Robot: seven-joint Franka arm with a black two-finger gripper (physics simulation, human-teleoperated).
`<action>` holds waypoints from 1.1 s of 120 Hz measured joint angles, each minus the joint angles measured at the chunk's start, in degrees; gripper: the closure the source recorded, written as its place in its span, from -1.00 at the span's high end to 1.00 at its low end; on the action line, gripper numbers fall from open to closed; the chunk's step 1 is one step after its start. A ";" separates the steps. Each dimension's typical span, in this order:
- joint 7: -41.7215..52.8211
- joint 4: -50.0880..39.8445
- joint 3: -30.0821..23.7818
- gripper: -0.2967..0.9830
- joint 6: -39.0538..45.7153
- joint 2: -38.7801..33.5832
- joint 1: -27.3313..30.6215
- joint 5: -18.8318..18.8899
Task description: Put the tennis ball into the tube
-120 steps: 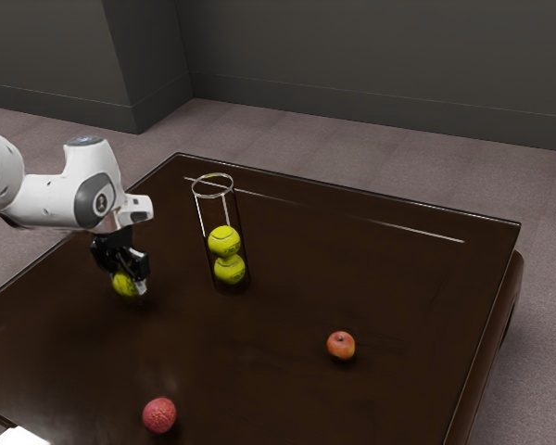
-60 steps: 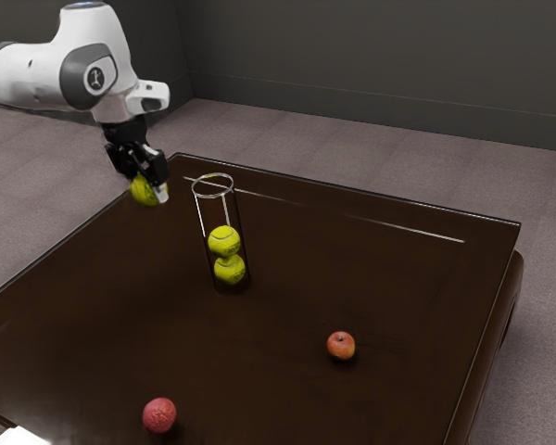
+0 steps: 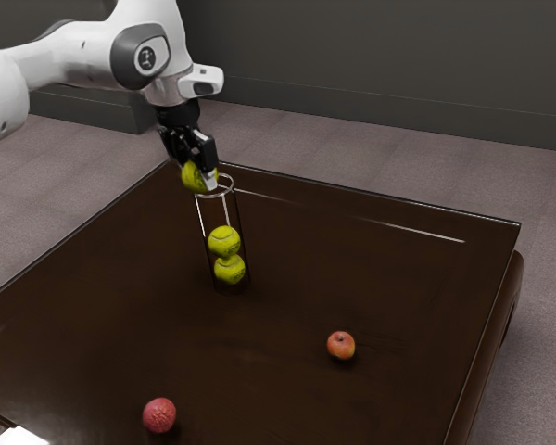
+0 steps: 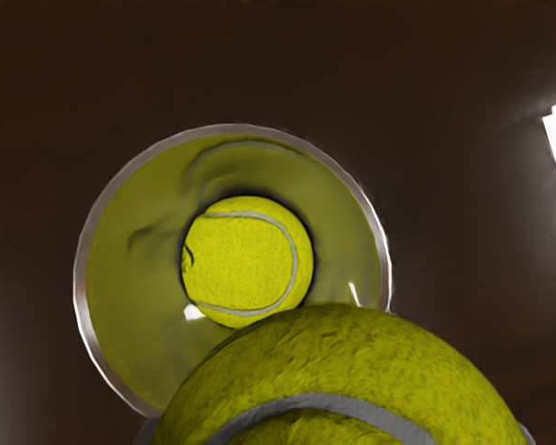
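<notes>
Black tool (image 3: 199, 176) clamps a tennis ball (image 3: 193, 178) from both sides, raised above the counter at the mouth of a clear tube. Beyond it, a dark gray wall (image 3: 371, 56) rises behind a mauve-gray floor (image 3: 371, 153). Glossy and dark brown, the counter (image 3: 287, 394) spreads across the scene, its far corner behind the tube. A white robot arm (image 3: 83, 56) reaches in from the exterior view's upper left. The tube (image 3: 201, 218) stands upright on the counter's far half, toward the exterior view's left, its round rim open at the top. At the counter's near left, a bright white object (image 3: 18, 437) lies partly out of frame. The held ball is outside the tube, over the rim's left side in the exterior view; in the wrist view it overlaps part of the rim. Whether it touches the rim is hard to tell. Two more tennis balls sit stacked inside, the upper ball (image 3: 224, 241) resting on the lower ball (image 3: 230, 270). A rough-skinned red ball (image 3: 159, 415) lies at the near left, and an orange-red apple (image 3: 341, 346) sits farther right.
</notes>
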 joint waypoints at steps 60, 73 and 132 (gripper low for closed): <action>0.26 5.01 -0.20 -0.48 2.89 5.35 0.02 2.24; 0.37 5.04 -0.21 -0.20 3.25 5.70 0.02 2.09; 0.58 -5.35 -0.46 0.48 -0.03 -6.93 0.19 0.01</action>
